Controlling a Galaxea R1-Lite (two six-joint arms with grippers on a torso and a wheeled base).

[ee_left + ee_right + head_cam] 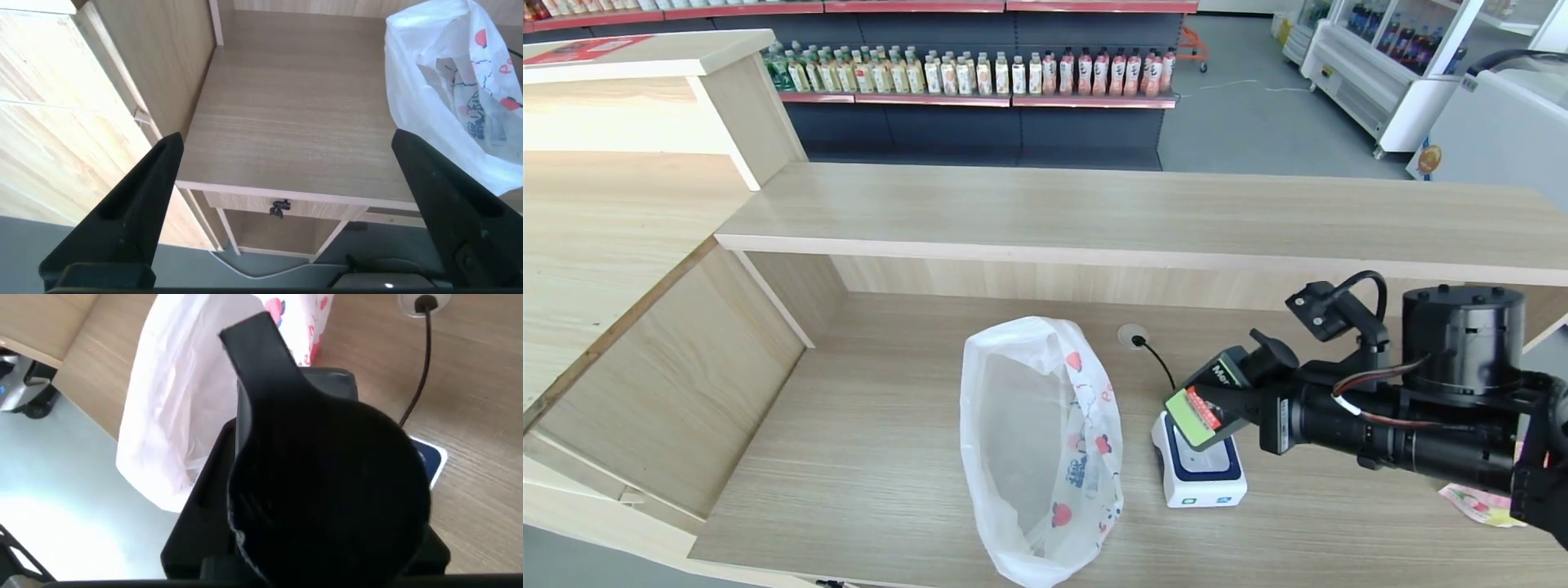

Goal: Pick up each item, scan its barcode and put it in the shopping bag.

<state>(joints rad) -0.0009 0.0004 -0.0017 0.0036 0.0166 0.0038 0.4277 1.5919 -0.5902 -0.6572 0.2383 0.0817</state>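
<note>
- Far left: the left gripper hangs over the near-left edge of the counter. Its fingers are spread wide with nothing between them.
- Centre: the bag stands on the counter with its mouth gaping upward, ready to take things. I cannot tell what, if anything, is inside.
- Just right of the bag, the scanner sits face up. Its cable runs back to a socket in the counter.
- Over the scanner, the right gripper has its fingers clamped on a small green-and-red pack. The pack is tilted close above the window and looks clear of it.
- Far right: a second pack lies flat on the counter, well apart from the scanner and waiting its turn.
- The step in hand reads as the scan, with the pack presented to the reader and not yet bagged.
- The next move, as I judge it, is to carry the pack left over the bag's rim and let go above the mouth.
- The film is floppy, so the pack should come in from above rather than brush the side and fold the mouth shut.
</note>
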